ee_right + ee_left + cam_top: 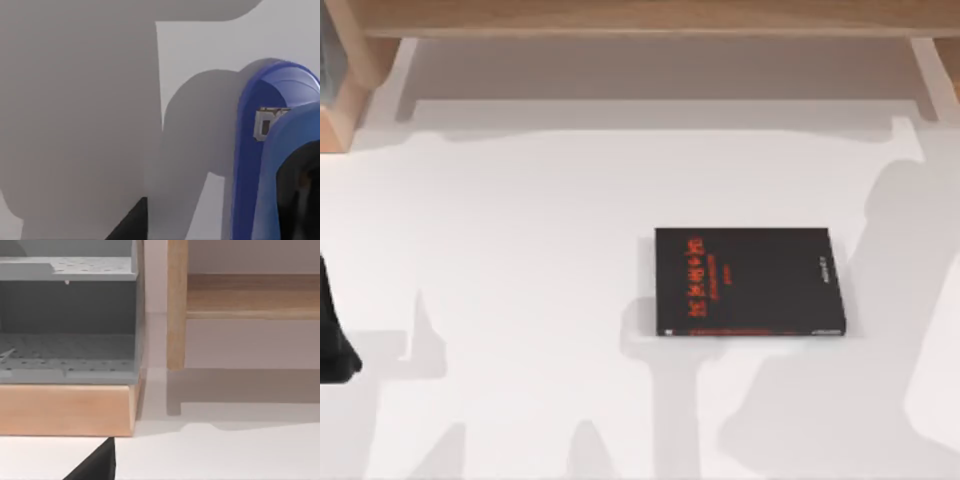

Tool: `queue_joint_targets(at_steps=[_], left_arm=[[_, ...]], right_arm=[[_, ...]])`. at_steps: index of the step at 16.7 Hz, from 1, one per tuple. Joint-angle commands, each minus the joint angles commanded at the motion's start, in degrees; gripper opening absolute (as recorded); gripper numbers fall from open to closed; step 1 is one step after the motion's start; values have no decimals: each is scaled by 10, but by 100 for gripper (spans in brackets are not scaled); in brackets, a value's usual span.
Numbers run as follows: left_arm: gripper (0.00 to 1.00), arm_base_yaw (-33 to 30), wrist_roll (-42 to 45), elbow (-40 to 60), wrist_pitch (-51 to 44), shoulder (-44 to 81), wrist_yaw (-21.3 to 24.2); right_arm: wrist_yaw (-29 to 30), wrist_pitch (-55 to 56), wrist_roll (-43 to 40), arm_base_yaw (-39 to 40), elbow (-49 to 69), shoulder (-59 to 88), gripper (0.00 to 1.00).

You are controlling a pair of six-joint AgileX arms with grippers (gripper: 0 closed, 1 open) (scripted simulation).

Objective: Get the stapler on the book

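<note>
The book lies flat on the white table, right of the middle. It is black, with red lettering and a thin red stripe along its near edge. The bright blue stapler shows very close in the right wrist view, end-on, with a small metal part at its front and its shadow on the table beside it. My right gripper is right at the stapler, and a dark part of the gripper overlaps it. Whether it grips the stapler I cannot tell. My left arm is parked at the table's left edge.
A wooden shelf frame runs along the back of the table. At the back left stands a grey perforated rack on a wooden base, with a wooden post beside it. Arm shadows fall across the table's right and front.
</note>
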Motion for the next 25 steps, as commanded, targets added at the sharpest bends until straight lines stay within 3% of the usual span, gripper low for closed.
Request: queue_joint_targets(at_steps=[8, 19, 25], left_arm=[[100, 0, 0, 0, 0, 0, 0], [100, 0, 0, 0, 0, 0, 0], [100, 0, 0, 0, 0, 0, 0]], right_arm=[[0, 0, 0, 0, 0, 0, 2], [1, -2, 3, -2, 0, -7, 0], [8, -23, 75, -3, -38, -117, 0]])
